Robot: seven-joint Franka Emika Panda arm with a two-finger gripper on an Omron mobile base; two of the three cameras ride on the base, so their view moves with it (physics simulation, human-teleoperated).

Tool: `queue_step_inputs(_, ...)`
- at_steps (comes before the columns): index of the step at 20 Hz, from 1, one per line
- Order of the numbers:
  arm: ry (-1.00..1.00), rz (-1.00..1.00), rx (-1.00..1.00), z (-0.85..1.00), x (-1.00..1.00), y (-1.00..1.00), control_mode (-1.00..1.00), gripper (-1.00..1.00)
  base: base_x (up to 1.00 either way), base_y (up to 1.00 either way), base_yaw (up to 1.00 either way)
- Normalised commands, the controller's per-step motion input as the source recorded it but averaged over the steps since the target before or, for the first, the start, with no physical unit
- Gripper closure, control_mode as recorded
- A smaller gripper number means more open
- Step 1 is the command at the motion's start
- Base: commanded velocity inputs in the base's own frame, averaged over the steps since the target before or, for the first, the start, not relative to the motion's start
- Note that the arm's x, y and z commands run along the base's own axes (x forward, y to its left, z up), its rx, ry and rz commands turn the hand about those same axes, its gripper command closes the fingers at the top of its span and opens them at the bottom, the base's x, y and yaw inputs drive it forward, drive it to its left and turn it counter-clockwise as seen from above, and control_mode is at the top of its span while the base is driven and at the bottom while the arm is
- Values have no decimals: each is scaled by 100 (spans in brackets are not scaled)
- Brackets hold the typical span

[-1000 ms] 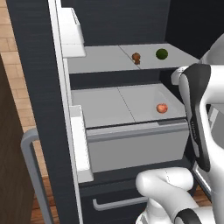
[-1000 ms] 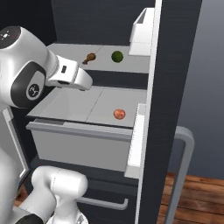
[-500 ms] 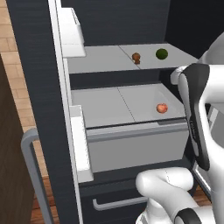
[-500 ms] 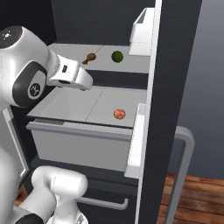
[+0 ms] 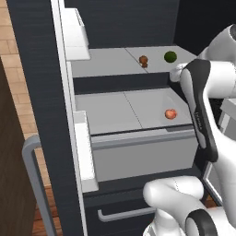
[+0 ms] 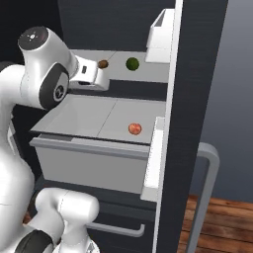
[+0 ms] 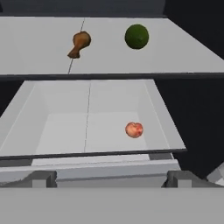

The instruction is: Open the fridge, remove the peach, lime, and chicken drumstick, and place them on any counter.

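Observation:
The fridge point(image 5: 41, 92) stands open, its pale grey shelves in front of me. A dark green lime point(image 7: 136, 36) and a brown chicken drumstick point(image 7: 78, 43) lie side by side on the upper shelf, the drumstick to the left. The orange-red peach point(image 7: 134, 130) rests on the lower shelf, right of centre. In the base views I see the lime point(image 5: 170, 56) point(image 6: 132, 63), drumstick point(image 5: 144, 60) point(image 6: 103, 64) and peach point(image 5: 170, 114) point(image 6: 134, 129). My gripper point(image 7: 113, 179) is open and holds nothing, hovering before the shelves, short of all three. The counter is out of view.
White door bins point(image 5: 73, 27) point(image 6: 160, 22) hang on the swung-out doors, each with a grey bar handle point(image 5: 32, 184) point(image 6: 207, 188). A drawer with a horizontal handle point(image 5: 124, 214) sits below the shelves. A dark brown cabinet point(image 5: 9, 184) flanks the left; wooden floor point(image 6: 217, 227) lies right.

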Motion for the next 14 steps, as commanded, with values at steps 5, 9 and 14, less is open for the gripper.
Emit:
queue_step_inputs(5,-1,2,0,27,49,8,-100,-100,0,0,0)
queue_step_inputs(9,1,0,0,5,51,17,-100,-100,0,0,0)
queue_step_inputs(14,11,-1,0,0,55,44,-100,-100,0,0,0)
